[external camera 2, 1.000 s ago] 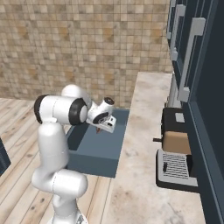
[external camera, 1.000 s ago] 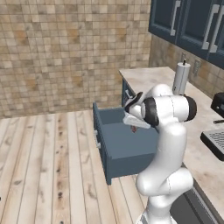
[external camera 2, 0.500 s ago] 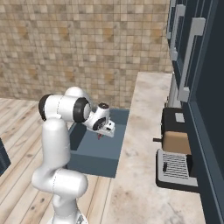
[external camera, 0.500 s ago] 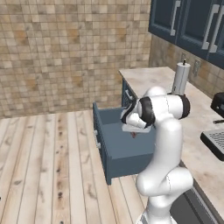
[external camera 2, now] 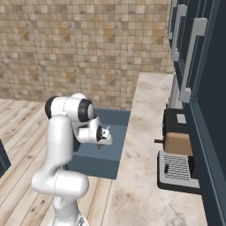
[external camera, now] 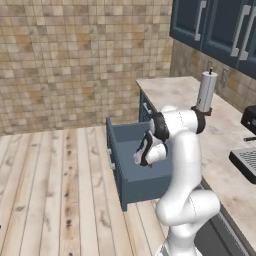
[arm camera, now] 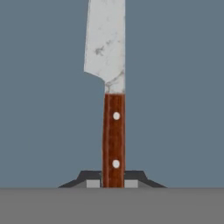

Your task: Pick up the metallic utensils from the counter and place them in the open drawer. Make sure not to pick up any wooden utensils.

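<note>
Gripper (arm camera: 113, 183) clamped on the knife (arm camera: 113, 109) at the butt end of the reddish-brown handle, blade pointing away from the hand. Knife hangs inside the open drawer (external camera: 131, 176), over its slate-blue floor; can't tell if the tip touches. Judgement: light, rigid, thin. Riveted wood handle is the right hold, less slick than the steel blade. Held this far back it could pivot between the pads. Not fragile, so a low release onto the drawer floor should do.
</note>
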Available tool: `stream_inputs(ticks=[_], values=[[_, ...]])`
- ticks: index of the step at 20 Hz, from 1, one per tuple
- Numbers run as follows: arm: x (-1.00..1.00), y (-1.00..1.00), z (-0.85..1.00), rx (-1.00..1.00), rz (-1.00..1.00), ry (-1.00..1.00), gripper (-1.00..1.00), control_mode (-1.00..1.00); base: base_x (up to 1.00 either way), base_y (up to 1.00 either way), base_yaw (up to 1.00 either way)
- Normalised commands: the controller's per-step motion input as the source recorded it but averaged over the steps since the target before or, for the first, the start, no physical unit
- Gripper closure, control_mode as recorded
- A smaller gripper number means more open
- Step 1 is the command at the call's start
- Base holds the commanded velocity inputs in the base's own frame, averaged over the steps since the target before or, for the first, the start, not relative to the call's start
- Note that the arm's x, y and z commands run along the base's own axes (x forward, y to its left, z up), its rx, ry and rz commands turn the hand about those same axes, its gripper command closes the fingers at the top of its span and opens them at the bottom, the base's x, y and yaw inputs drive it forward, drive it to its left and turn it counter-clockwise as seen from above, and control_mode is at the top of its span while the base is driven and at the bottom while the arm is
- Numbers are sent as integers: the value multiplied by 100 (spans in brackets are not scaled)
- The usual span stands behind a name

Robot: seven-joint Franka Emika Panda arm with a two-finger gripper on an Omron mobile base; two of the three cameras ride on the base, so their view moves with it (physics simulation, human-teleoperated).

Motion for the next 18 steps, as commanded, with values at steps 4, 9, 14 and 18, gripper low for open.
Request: stream_inputs(ticks=[4,9,14,18], values=[[18,0,-38,-2,0,3,100,-100,0,0,0],[20,0,-9,0,0,1,100,-100,0,0,0],[20,0,0,0,0,0,-100,-100,0,0,0],[48,0,0,0,-2,0,-100,-100,0,0,0]])
